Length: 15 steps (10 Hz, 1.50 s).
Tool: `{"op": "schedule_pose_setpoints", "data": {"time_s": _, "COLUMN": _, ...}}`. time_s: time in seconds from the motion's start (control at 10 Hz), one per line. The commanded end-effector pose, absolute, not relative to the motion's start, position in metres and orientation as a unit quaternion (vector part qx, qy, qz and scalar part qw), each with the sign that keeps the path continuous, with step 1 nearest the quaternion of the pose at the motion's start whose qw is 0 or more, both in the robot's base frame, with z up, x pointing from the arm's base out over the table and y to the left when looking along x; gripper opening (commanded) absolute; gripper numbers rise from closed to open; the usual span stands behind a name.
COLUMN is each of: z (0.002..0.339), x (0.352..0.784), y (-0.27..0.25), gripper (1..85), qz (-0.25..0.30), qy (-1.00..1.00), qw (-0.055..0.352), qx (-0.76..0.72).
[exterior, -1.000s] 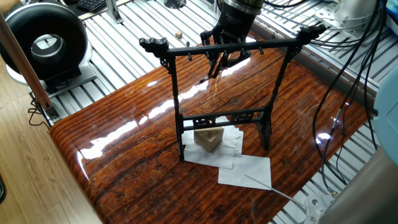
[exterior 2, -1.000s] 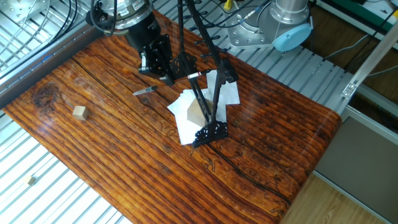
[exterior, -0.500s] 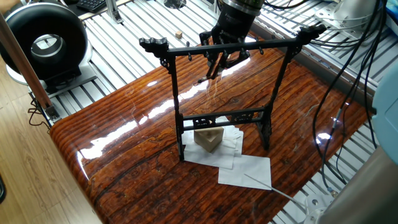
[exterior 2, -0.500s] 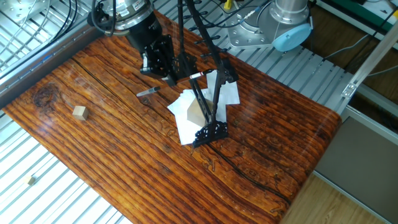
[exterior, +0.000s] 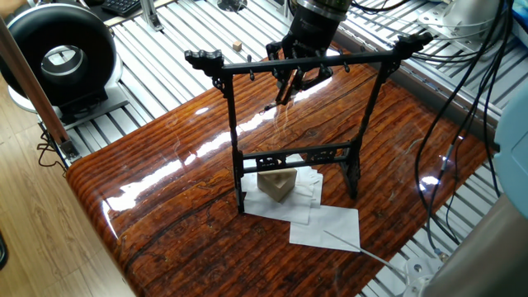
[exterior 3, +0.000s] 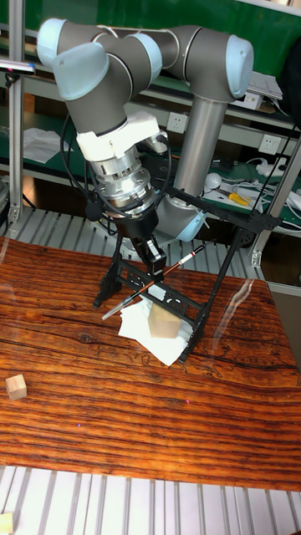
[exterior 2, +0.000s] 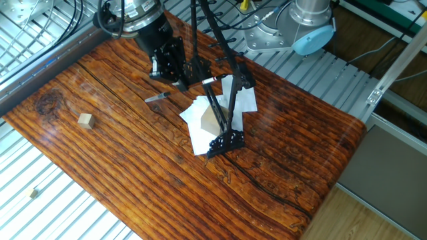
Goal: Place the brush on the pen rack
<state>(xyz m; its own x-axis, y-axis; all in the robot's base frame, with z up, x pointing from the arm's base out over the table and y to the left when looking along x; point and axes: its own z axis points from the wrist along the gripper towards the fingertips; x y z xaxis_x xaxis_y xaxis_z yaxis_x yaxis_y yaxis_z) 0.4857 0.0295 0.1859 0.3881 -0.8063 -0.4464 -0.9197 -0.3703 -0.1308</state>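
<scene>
From my tall fixed view, a small wooden cube (exterior 3: 15, 386) sits nearest on the table (exterior 3: 125, 418). Behind it the gripper (exterior 3: 152, 269) pinches the brush (exterior 3: 150, 284) mid-shaft, tilted, held above the tabletop just beside the pen rack (exterior 3: 219, 276); white papers (exterior 3: 138, 330) lie underneath

Only a slight shift can be made out. In the other fixed view, the brush (exterior 2: 157, 98), but not the gripper (exterior 2: 175, 73) clamped on it, is seen a touch further left in the picture than half a second ago. The brush is thereby brought back almost exactly to where it was a second ago. The tilt of the brush is not visibly altered. In one fixed view, the same shift of the brush (exterior: 278, 97) is barely to be detected, and it cannot be judged more closely than that.
</scene>
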Motion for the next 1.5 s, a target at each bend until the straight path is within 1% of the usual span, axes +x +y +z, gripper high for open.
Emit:
{"op": "schedule_pose_setpoints", "data": {"time_s": 0.0, "z": 0.185, "x": 0.489, "y": 0.024, "gripper": 1.0, "qz": 0.146, "qy": 0.542, "qw": 0.175, "qx": -0.809}}
{"op": "schedule_pose_setpoints", "data": {"time_s": 0.2, "z": 0.185, "x": 0.496, "y": 0.024, "gripper": 1.0, "qz": 0.140, "qy": 0.561, "qw": 0.179, "qx": -0.796}}
{"op": "schedule_pose_setpoints", "data": {"time_s": 0.4, "z": 0.180, "x": 0.511, "y": 0.013, "gripper": 1.0, "qz": 0.105, "qy": 0.580, "qw": 0.176, "qx": -0.789}}
{"op": "schedule_pose_setpoints", "data": {"time_s": 0.7, "z": 0.182, "x": 0.505, "y": 0.018, "gripper": 1.0, "qz": 0.121, "qy": 0.572, "qw": 0.178, "qx": -0.792}}
{"op": "schedule_pose_setpoints", "data": {"time_s": 1.1, "z": 0.188, "x": 0.501, "y": 0.029, "gripper": 1.0, "qz": 0.143, "qy": 0.567, "qw": 0.193, "qx": -0.788}}
{"op": "schedule_pose_setpoints", "data": {"time_s": 1.2, "z": 0.190, "x": 0.504, "y": 0.021, "gripper": 1.0, "qz": 0.148, "qy": 0.565, "qw": 0.192, "qx": -0.789}}
{"op": "schedule_pose_setpoints", "data": {"time_s": 1.4, "z": 0.186, "x": 0.506, "y": 0.014, "gripper": 1.0, "qz": 0.160, "qy": 0.563, "qw": 0.204, "qx": -0.785}}
